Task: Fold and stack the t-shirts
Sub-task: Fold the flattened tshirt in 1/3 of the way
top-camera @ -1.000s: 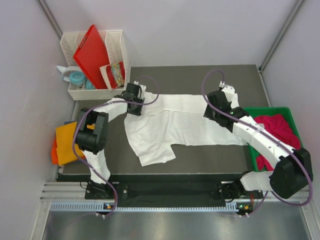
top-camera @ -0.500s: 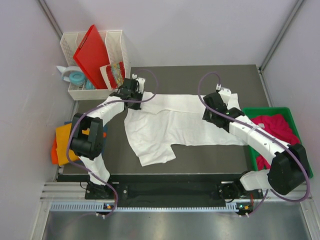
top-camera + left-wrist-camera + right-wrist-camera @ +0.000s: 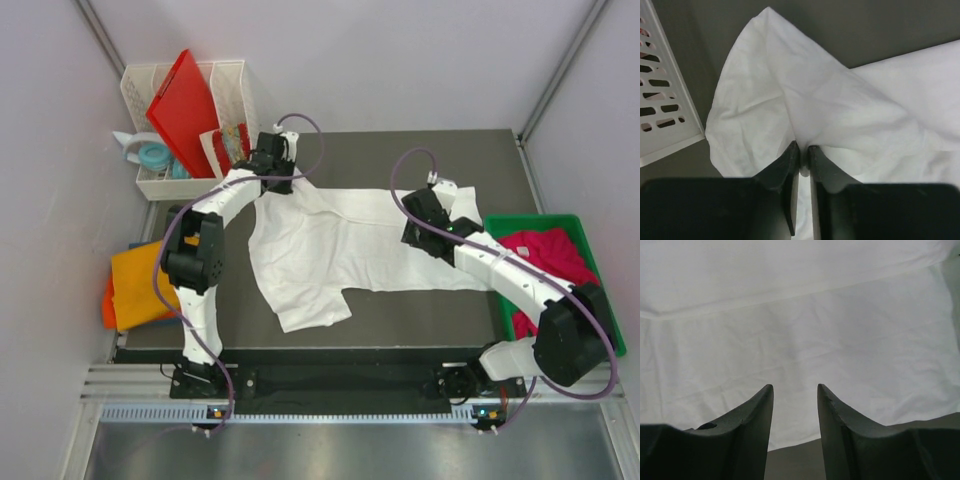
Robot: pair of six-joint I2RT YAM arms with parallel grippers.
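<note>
A white t-shirt (image 3: 340,245) lies spread across the dark mat (image 3: 400,160), one sleeve pointing toward the near edge. My left gripper (image 3: 272,186) is at the shirt's far-left corner, beside the basket. In the left wrist view it (image 3: 803,150) is shut on a pinched fold of the white t-shirt (image 3: 840,100), which rises into a peak ahead of the fingers. My right gripper (image 3: 418,222) hovers over the middle of the shirt's right part. Its jaws (image 3: 795,386) stand open above flat white cloth (image 3: 800,315), holding nothing.
A magenta t-shirt (image 3: 550,255) sits in a green bin (image 3: 540,220) at the right. An orange t-shirt (image 3: 135,285) lies on the mat's left edge. A white basket (image 3: 190,185) (image 3: 665,110) with a red board (image 3: 185,105) stands far left, close to my left gripper.
My left gripper closed on the shirt's far-left corner and moved toward the far side, drawing the cloth with it. The right gripper narrowed a little and shifted slightly left.
</note>
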